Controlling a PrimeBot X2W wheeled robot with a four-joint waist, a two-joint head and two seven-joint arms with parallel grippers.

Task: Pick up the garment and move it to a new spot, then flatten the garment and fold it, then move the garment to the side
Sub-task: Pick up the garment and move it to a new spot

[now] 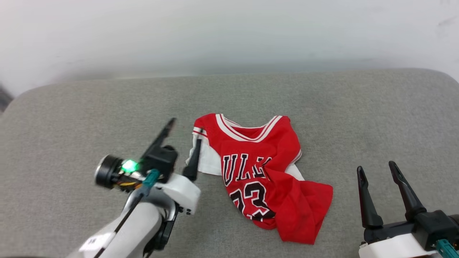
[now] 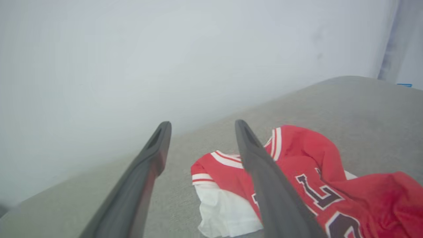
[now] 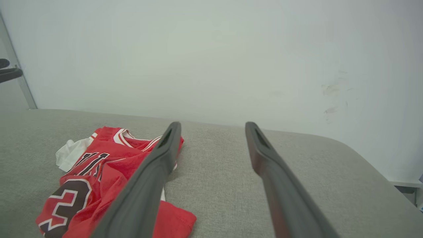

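The garment (image 1: pixel 258 172) is a small red jersey with white sleeves, black lettering and the number 23. It lies rumpled on the grey padded surface (image 1: pixel 71 118), its lower right part folded over itself. My left gripper (image 1: pixel 185 132) is open just left of the jersey's shoulder, one finger over the white sleeve, with nothing pinched. Through the left wrist view the gripper (image 2: pixel 202 126) looks past the sleeve and collar of the garment (image 2: pixel 297 148). My right gripper (image 1: pixel 376 167) stands open to the right, apart from the cloth. In the right wrist view, the gripper (image 3: pixel 213 127) has the garment (image 3: pixel 99 165) to its left.
A white wall (image 1: pixel 229 36) rises directly behind the grey surface, whose back corners are rounded. Bare grey padding (image 1: pixel 376 118) stretches to the right of the jersey and on the far left. A thin metal post (image 3: pixel 19 82) stands by the wall beyond the surface's left end.
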